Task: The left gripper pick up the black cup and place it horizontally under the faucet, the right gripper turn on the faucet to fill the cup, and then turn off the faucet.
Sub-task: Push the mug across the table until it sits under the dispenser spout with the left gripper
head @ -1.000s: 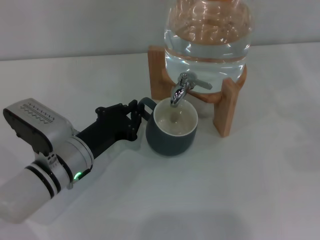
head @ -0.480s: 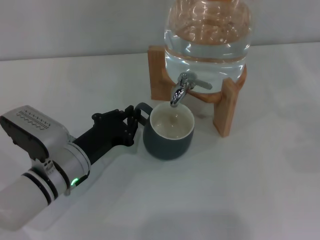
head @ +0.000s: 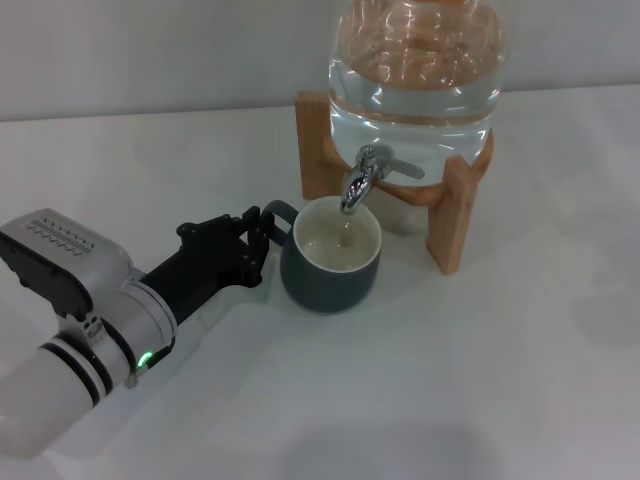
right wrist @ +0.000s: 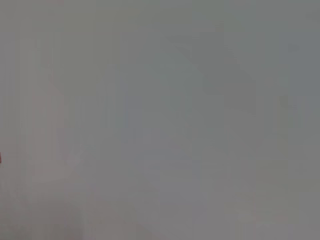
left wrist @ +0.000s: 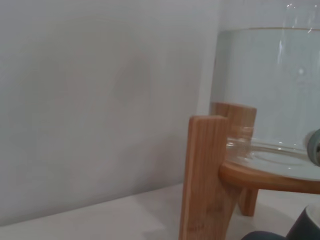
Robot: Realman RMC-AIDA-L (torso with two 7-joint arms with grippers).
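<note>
Gripping the black cup (head: 330, 272) handle, left pincer (head: 262, 240) closed.

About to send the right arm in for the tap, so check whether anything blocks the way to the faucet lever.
Nothing visible blocks it. The small chrome faucet juts out in front of the wooden stand, lever exposed. The squat black cup sits below the spout, held at its handle by the left claw. The right claw is out of view.
</note>
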